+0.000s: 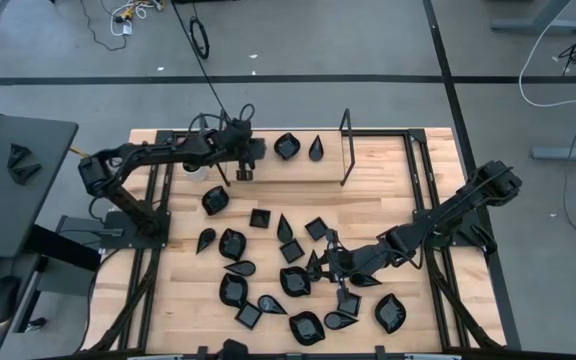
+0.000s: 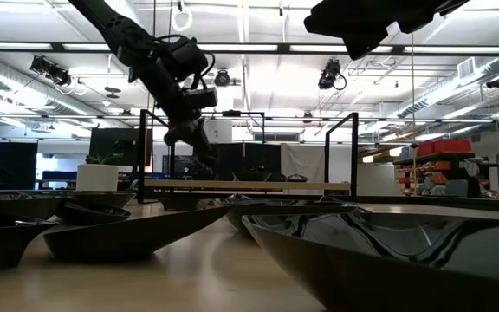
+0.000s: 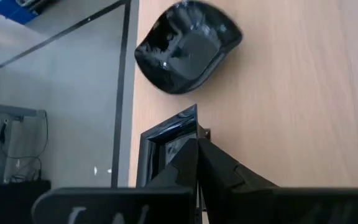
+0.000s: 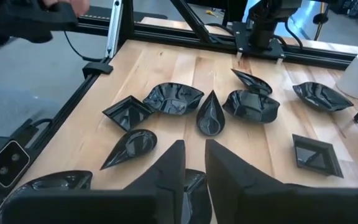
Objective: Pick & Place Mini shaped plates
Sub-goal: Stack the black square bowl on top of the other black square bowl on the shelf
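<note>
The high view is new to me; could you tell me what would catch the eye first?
A scatter of mini shaped plates, glossy black, crowds the near half of the wooden table. The right gripper reaches into that cluster, while the left gripper holds a square plate near the far edge.

I see a smooth grey concrete floor point(image 1: 368, 40) crossed by black lines, a dark grey desk point(image 1: 8, 185) beside my pale wooden table point(image 1: 388, 200), and a white beamed ceiling point(image 2: 258, 61).
</note>
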Robot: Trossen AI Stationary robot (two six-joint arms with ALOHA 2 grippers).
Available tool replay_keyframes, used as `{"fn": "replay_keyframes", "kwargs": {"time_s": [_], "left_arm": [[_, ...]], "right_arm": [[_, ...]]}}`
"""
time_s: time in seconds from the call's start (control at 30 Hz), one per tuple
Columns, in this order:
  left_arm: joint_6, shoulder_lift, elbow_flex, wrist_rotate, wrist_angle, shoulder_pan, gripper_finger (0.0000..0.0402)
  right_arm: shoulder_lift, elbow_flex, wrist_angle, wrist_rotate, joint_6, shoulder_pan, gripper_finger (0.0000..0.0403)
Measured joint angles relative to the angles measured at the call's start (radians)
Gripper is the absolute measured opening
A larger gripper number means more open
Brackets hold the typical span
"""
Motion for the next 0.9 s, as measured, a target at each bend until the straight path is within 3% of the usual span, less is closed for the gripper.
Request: {"fn": "replay_keyframes", "kwargs": {"time_s": [0.23,0.9], "left_arm": [[0.009,0.002,-0.055,0.012,0.083,0.03,0.0007],[0.035,0.073,-0.056,-0.017,0.175,0.044,0.0019]], "right_arm": [[0.0,0.0,0.004,0.0,-0.019,0.0,0.006],[0.0,0.0,0.01,0.0,-0.019,0.0,0.006]]}}
